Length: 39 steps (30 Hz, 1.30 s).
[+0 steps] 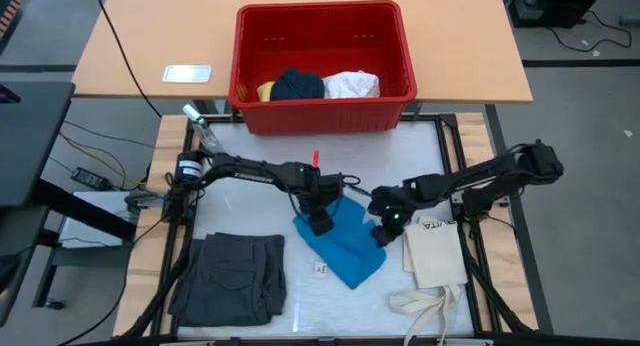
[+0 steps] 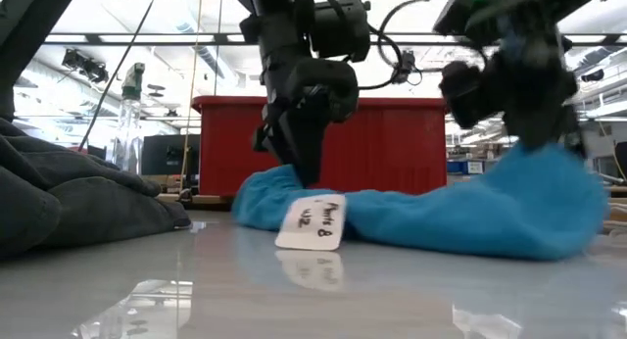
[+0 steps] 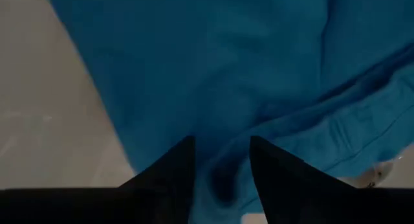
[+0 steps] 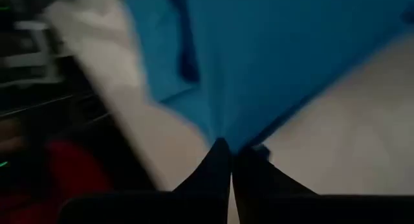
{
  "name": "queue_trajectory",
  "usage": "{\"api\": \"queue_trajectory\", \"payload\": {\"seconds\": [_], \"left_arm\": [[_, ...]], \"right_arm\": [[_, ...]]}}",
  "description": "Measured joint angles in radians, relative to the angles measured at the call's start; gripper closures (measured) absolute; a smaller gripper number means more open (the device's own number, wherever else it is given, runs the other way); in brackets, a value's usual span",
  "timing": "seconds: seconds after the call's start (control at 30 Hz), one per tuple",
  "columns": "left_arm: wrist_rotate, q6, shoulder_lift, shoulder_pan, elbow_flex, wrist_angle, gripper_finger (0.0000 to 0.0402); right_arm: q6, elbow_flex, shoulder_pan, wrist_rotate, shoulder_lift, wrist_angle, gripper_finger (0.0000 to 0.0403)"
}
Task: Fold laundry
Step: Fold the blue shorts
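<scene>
A bright blue garment (image 1: 348,248) lies crumpled in the middle of the table, a white tag (image 2: 313,224) at its near edge. My left gripper (image 1: 318,224) points down onto its far left part, fingers apart. My right gripper (image 1: 385,232) is shut on its right end, which stands up in a hump (image 2: 549,197). Dark grey shorts (image 1: 230,276) lie folded flat at the near left. Yellow, navy and white pieces (image 1: 318,86) lie in the red basket (image 1: 250,46). My left gripper comes down from above with its fingertips (image 3: 181,153) set into the blue garment's far left part, a ridge of cloth (image 3: 220,179) between them. Whether they pinch it I cannot tell. The cloth there lies on the table. My right gripper pinches the blue garment's right edge (image 4: 223,130) between its shut fingers, slanting down from the table's right side. The cloth runs to a point at the fingertips. That end is raised off the table; the rest lies on it.
A cream tote bag (image 1: 435,258) with long straps (image 1: 425,306) lies flat just right of the blue garment. The red basket stands across the table's far edge. A spray bottle (image 1: 200,126) stands at the far left corner.
</scene>
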Motion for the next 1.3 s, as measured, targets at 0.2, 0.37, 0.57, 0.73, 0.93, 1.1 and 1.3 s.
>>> {"api": "queue_trajectory", "payload": {"seconds": [0.2, 0.37, 0.57, 0.73, 0.93, 1.1, 1.3], "left_arm": [[-0.009, 0.027, -0.001, 0.027, 0.001, 0.003, 0.0253], [-0.008, 0.048, -0.009, 0.026, 0.001, -0.027, 0.0253], [-0.007, 0.152, -0.049, -0.026, 0.001, -0.037, 0.0254], [-0.006, 0.182, -0.053, -0.052, 0.001, 0.113, 0.0254], [0.0, 0.133, -0.025, -0.049, 0.001, 0.329, 0.0254], [0.011, 0.128, -0.003, -0.056, 0.003, 0.334, 0.0254], [0.129, 0.134, 0.025, -0.072, 0.0, 0.214, 0.0254]], "right_arm": [[0.009, 0.001, -0.001, -0.022, -0.081, -0.027, 0.038], [0.002, 0.0, 0.0, -0.052, -0.077, -0.17, 0.033], [0.022, 0.0, -0.027, -0.001, -0.121, -0.204, 0.0287], [-0.061, 0.0, -0.105, 0.17, -0.104, -0.107, 0.0289], [-0.133, 0.0, -0.189, 0.194, 0.052, 0.116, 0.0307], [-0.144, 0.0, -0.216, 0.214, 0.185, 0.194, 0.0329], [-0.163, 0.006, -0.252, 0.287, 0.23, 0.113, 0.0354]]}}
